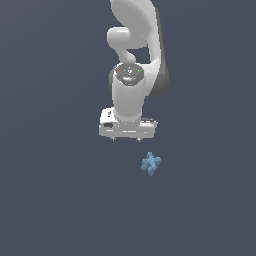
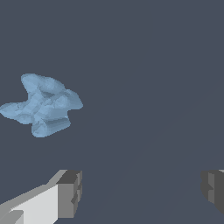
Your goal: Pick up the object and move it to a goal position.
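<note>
The object (image 1: 150, 163) is a tiny light-blue lumpy thing with stubby lobes, lying on the dark grey floor. It sits a little below and toward the exterior view's right of my white gripper (image 1: 127, 139). The gripper points down, above the floor, and is open and empty. In the wrist view the object (image 2: 43, 105) lies apart from the two grey fingertips (image 2: 70, 192), outside the gap between them, and my gripper (image 2: 142, 190) holds nothing.
The white arm (image 1: 134, 60) rises above the gripper toward the top of the exterior view. The dark grey floor (image 1: 60, 200) fills the surroundings.
</note>
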`<state>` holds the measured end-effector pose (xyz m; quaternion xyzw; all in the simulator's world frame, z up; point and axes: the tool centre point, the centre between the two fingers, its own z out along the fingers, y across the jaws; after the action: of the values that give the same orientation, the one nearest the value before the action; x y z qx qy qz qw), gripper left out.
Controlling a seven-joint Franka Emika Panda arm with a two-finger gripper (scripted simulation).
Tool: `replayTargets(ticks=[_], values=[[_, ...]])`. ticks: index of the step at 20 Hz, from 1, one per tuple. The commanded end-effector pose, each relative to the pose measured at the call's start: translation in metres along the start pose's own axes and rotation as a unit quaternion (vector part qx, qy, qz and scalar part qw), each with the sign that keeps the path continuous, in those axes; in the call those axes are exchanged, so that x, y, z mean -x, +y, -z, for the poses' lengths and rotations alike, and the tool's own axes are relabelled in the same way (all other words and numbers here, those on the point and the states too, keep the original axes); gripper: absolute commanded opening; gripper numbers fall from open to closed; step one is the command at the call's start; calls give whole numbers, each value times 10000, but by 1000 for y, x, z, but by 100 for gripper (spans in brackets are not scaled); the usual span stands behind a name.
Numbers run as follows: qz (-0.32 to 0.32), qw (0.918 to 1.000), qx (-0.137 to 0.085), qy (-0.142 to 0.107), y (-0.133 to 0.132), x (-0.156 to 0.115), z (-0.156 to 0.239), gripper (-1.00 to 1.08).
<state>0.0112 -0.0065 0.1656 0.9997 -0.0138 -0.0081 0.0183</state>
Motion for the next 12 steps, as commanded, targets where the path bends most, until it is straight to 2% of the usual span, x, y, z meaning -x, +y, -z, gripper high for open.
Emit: replayTargets(ticks=[1,7,12], values=[[-157,9999,-10,4,-5,-3,-1,100],[-697,9976,-45,18,-24,-15,-6,100],[-1244,9922,-81,26,-43,-26,-11,100]])
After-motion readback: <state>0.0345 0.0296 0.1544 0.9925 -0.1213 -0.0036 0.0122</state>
